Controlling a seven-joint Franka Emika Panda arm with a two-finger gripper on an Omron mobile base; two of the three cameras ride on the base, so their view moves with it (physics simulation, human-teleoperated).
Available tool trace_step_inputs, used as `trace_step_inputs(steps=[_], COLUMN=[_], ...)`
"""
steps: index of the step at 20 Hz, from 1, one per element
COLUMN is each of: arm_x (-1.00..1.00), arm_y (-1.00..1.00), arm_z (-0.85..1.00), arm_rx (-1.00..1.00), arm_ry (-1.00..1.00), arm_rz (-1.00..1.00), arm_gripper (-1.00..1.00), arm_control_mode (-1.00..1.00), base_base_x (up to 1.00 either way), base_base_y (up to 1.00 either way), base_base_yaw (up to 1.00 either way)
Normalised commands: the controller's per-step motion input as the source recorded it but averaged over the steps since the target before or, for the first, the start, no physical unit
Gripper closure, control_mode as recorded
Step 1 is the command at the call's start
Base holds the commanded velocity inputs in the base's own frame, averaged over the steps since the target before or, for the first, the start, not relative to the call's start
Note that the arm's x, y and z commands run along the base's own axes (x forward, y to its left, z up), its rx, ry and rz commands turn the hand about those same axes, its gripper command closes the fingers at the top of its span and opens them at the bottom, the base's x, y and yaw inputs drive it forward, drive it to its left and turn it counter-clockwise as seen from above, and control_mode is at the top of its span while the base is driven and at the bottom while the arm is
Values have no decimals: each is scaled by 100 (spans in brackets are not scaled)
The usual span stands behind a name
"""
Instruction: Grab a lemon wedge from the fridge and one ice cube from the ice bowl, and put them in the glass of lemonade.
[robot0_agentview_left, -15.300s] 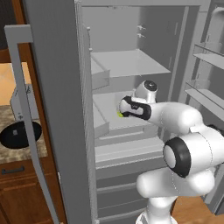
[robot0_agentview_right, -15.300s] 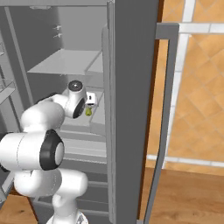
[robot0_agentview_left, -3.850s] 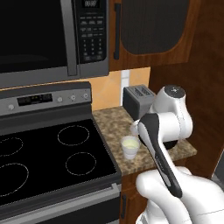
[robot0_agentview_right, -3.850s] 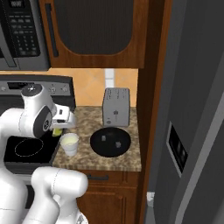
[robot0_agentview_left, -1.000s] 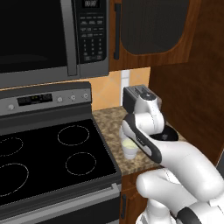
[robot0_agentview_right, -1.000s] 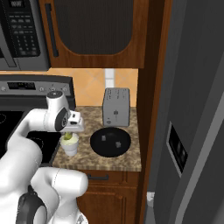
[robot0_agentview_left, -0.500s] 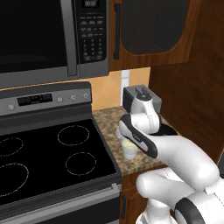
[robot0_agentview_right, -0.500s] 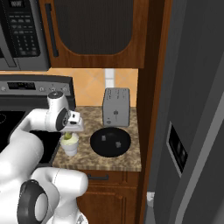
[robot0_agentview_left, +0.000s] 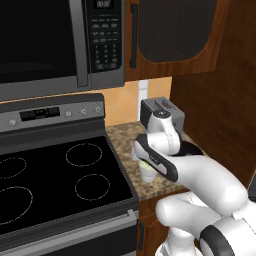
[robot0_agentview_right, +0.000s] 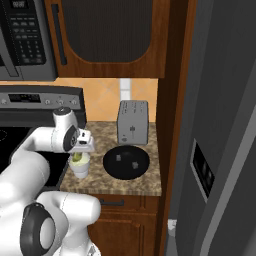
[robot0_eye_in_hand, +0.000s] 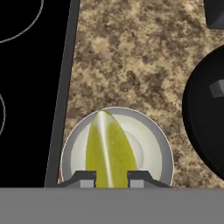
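Fingertips (robot0_eye_in_hand: 85, 176) pinch the lemon wedge (robot0_eye_in_hand: 108, 151) across its narrow width, jaws nearly closed on it, directly over the glass of lemonade (robot0_eye_in_hand: 157, 144). Light, wet and slick, the wedge looks best held mid-body on its flat flanks. Granite counter (robot0_eye_in_hand: 131, 57) surrounds the glass, with the black ice bowl (robot0_agentview_right: 126, 162) just beside.

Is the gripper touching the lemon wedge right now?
Touching. In the hand view the gripper has its fingertips pressed against both sides of the lemon wedge.

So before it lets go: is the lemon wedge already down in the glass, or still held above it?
Still held: the gripper pinches the lemon wedge directly over the glass of lemonade. How far above, cannot tell.
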Motion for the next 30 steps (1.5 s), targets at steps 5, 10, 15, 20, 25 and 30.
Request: trace_step_inputs(steps=[5,10,15,20,25,30], arm_x=[1,14,0,0,0,-8], arm_y=[-3,0,0,0,0,0], arm_z=[-8,0,0,0,0,5], arm_rx=[0,0,0,0,0,0], arm_ry=[0,3,0,0,0,-1], arm_rz=[0,0,0,0,0,0], arm_gripper=[100,100,100,-100,-100,-100], arm_control_mode=[-100,-100,-100,-100,-100,-100], base_base_x=[0,0,0,0,0,0], base_base_y=[0,0,0,0,0,0], base_base_yaw=[0,0,0,0,0,0])
